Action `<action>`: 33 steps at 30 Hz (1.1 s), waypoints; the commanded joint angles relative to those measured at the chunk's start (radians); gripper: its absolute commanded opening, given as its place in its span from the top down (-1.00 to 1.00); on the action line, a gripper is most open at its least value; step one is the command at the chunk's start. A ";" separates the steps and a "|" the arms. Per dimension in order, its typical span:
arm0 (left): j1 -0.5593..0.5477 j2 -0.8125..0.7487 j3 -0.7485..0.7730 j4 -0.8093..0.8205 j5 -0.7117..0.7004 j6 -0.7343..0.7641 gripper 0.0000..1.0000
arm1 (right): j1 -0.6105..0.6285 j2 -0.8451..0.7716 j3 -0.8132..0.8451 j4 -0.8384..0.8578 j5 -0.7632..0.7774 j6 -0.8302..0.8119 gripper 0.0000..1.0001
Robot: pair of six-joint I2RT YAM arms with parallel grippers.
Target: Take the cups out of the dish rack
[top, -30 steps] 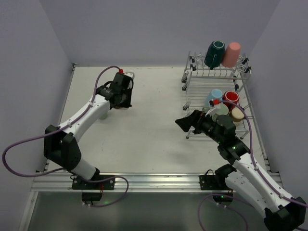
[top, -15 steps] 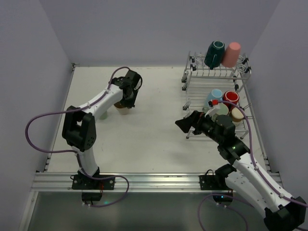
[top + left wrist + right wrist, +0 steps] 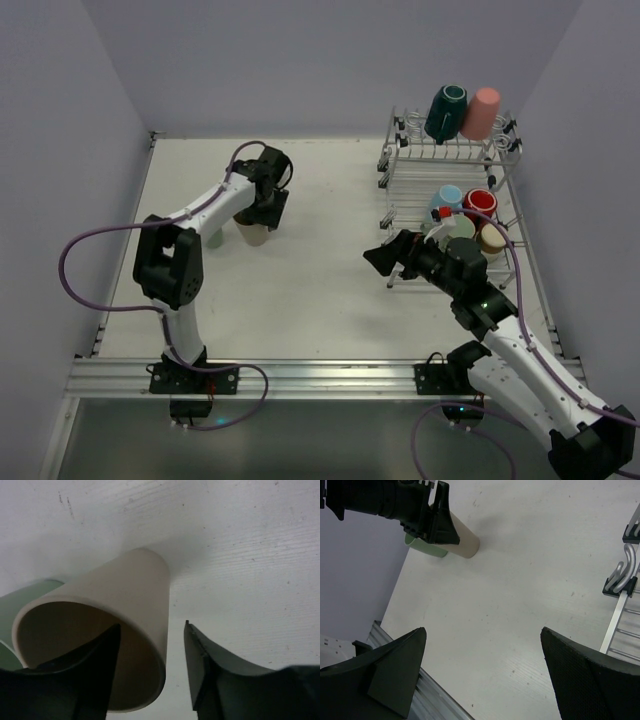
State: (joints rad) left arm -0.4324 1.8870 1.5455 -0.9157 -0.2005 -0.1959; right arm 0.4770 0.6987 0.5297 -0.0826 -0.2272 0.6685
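A beige cup (image 3: pixel 255 235) stands upright on the table beside a sage green cup (image 3: pixel 213 238). My left gripper (image 3: pixel 263 218) hangs over the beige cup (image 3: pixel 125 595) and is open. One finger is inside the cup and the other outside, with a gap to the cup's wall. The green cup (image 3: pixel 20 605) sits just left of it. The dish rack (image 3: pixel 400 160) at the far right carries a dark teal cup (image 3: pixel 445 110) and a pink cup (image 3: pixel 482 112) on top. Light blue (image 3: pixel 447 200), red (image 3: pixel 480 203) and tan (image 3: pixel 492 238) cups sit below. My right gripper (image 3: pixel 385 260) is open, holds nothing and is left of the rack.
In the right wrist view, the open right gripper (image 3: pixel 483 629) faces bare table, with the rack's edge (image 3: pixel 625 580) at the right and the two cups (image 3: pixel 465 542) under the left arm far off. Walls close in the table on three sides.
The left arm swung and brought the beige cup down beside the green one. Its jaws then opened off the cup's wall. The right arm has not moved.
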 commanded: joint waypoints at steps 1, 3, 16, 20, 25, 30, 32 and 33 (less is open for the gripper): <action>0.004 -0.028 0.045 -0.038 -0.039 0.010 -0.21 | 0.000 -0.011 0.015 0.023 -0.015 -0.021 -0.98; 0.006 -0.038 0.051 -0.034 -0.040 0.006 -0.35 | 0.002 -0.015 0.019 0.015 -0.015 -0.021 -0.98; 0.003 -0.245 0.235 0.142 0.084 -0.034 -0.86 | 0.000 -0.034 0.196 -0.092 0.009 -0.033 -0.98; -0.005 -0.394 0.128 0.317 0.196 -0.054 -0.86 | 0.000 -0.009 0.320 -0.178 0.104 -0.064 -0.98; -0.106 -0.639 -0.188 0.466 0.297 -0.079 -0.87 | -0.002 0.070 0.582 -0.267 0.406 -0.176 -0.90; -0.167 -0.875 -0.497 0.596 0.357 -0.103 -0.87 | -0.069 0.240 0.846 -0.315 0.678 -0.314 -0.68; -0.167 -0.931 -0.545 0.620 0.378 -0.105 -0.87 | -0.104 0.290 0.918 -0.330 0.744 -0.348 -0.67; -0.167 -0.978 -0.571 0.620 0.391 -0.099 -0.87 | -0.150 0.312 0.975 -0.330 0.741 -0.351 -0.66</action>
State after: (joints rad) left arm -0.6025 0.9981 1.0271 -0.4068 0.1207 -0.2768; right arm 0.3912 0.9428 1.3949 -0.3649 0.3283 0.4099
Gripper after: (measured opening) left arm 0.931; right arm 0.837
